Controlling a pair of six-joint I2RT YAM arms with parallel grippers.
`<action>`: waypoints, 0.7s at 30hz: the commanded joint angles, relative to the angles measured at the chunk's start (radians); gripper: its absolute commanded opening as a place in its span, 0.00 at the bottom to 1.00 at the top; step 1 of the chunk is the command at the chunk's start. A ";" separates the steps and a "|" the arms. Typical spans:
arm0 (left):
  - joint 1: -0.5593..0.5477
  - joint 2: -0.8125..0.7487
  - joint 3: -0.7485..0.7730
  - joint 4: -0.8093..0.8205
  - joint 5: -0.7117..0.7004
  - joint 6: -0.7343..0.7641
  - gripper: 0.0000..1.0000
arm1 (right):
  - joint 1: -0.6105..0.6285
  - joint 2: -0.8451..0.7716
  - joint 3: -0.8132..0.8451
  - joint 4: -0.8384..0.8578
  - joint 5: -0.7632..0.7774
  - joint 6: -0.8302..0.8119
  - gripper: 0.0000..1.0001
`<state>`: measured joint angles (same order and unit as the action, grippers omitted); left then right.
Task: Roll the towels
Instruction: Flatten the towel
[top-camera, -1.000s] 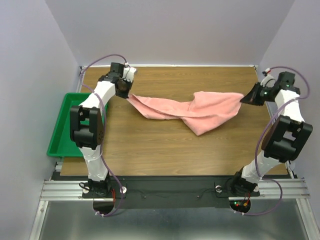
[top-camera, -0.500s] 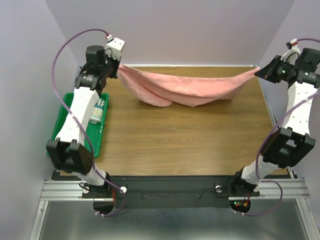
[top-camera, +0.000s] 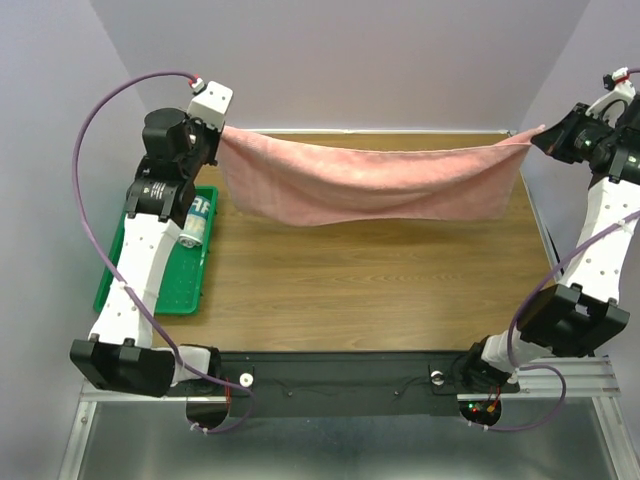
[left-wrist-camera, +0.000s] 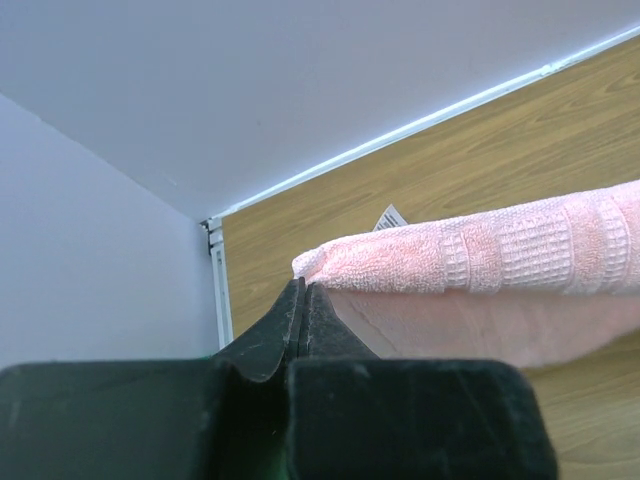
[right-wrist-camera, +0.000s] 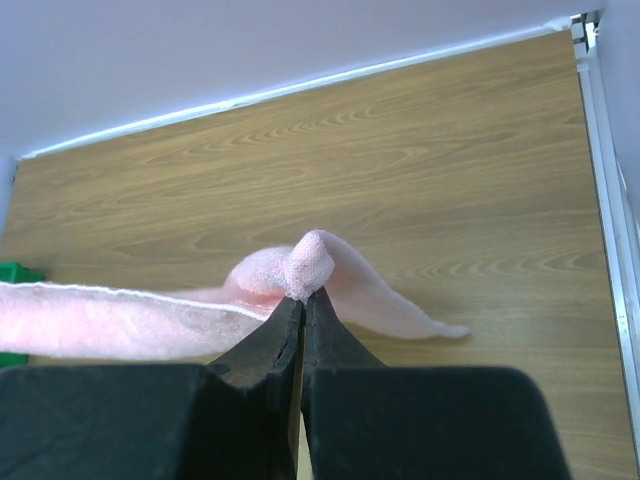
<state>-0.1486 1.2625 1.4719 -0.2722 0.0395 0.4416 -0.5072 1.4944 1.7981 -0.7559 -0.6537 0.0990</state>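
The pink towel (top-camera: 360, 185) hangs in the air above the far half of the worktop (top-camera: 380, 300), stretched wide between the two arms. Its top edge sags a little in the middle and its lower edge hangs loose, clear of the wood. The left claw (top-camera: 220, 131) is closed on the towel's upper left corner; in the left wrist view the fingers are pressed together with the woven border running away from them to the right. The right claw (top-camera: 545, 136) is closed on the upper right corner, and the right wrist view shows a small nub of pink terry poking out past the pinched tips. Both claws are raised high near the back wall. A green tray (top-camera: 150, 295) lies at the worktop's left edge, beneath the left arm, with a small white printed bundle (top-camera: 197, 222) lying in it; what it is I cannot tell.
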 joint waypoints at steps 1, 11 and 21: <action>0.006 0.064 0.031 0.080 -0.017 0.019 0.00 | -0.008 0.073 0.029 0.062 0.000 0.007 0.01; 0.007 0.467 0.432 0.077 0.042 -0.052 0.00 | 0.029 0.393 0.306 0.133 -0.041 0.154 0.01; 0.041 0.631 0.771 0.093 0.033 -0.107 0.00 | 0.042 0.462 0.524 0.185 -0.072 0.231 0.01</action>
<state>-0.1406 1.9663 2.1635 -0.2714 0.0780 0.3641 -0.4583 2.0220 2.2612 -0.6689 -0.6891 0.3061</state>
